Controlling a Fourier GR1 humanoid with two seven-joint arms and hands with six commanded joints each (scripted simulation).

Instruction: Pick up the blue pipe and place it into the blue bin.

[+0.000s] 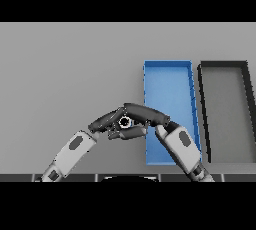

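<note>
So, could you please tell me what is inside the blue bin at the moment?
The blue bin shows only its bare blue floor. The right hand and its forearm cover the near end, so what lies beneath them is hidden.

The blue bin (170, 81) is open from above. The black bin (225, 109) stands just beside it, on the right.

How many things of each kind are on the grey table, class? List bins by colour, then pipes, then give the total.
Blue bin: 1
Black bin: 1
Blue pipe, seen end-on between the left hand and right hand: 1
Total: 3
</note>
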